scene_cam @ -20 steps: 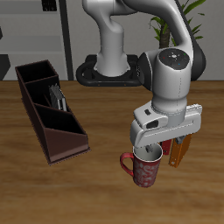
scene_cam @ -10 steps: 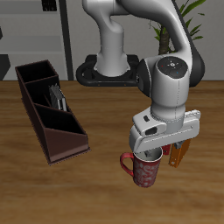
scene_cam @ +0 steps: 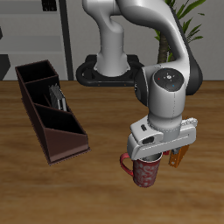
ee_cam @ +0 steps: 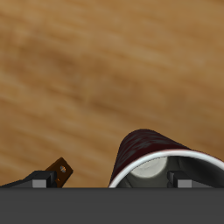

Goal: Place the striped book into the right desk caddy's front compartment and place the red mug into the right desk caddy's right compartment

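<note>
On the wooden counter (scene_cam: 96, 188), near its front edge, stands the red swirl-patterned mug (scene_cam: 143, 170) with pale grey inside. The gripper (scene_cam: 149, 155) hangs right over its rim; the jaws look spread, one at the mug's opening.

Arm (scene_cam: 118, 35): glossy white rounded segments, joined by dark grey bands at the joints. Base (scene_cam: 109, 72): flat black plate on the table. Wrist housing (scene_cam: 168, 92): fat white cylinder, small dark round mark on its face. Gripper (scene_cam: 156, 150): pale grey boxy body with darker underside. In the wrist view its body shows as a dark grey bar, with grey fingers (ee_cam: 185, 180).
</note>
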{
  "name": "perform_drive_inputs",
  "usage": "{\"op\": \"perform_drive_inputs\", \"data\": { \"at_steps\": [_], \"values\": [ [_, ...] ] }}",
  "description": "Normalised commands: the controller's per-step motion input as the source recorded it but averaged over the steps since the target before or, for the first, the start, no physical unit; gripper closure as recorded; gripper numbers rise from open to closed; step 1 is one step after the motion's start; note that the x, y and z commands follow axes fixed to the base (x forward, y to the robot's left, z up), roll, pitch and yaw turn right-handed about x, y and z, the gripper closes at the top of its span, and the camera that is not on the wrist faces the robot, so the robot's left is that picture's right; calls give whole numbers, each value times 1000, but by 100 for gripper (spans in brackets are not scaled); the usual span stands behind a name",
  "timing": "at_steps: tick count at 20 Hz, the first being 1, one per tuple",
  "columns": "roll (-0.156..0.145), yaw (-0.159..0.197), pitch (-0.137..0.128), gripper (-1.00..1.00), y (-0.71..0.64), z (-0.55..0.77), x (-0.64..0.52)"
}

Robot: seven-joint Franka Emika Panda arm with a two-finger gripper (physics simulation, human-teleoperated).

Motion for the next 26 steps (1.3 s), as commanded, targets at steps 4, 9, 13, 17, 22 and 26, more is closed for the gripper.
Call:
{"op": "perform_drive_inputs", "data": {
  "at_steps": [4, 9, 13, 17, 22, 26],
  "values": [
    [4, -23, 38, 100, -28, -204, 10],
    [-3, -11, 26, 100, -34, -177, 1],
    [-4, -3, -1, 100, -46, -5, -4],
    [-12, -18, -28, 100, -150, 252, -76],
    [-15, -37, -51, 100, -172, 469, -112],
    [-2, -46, -67, 100, -179, 599, -258]
  ]
}}
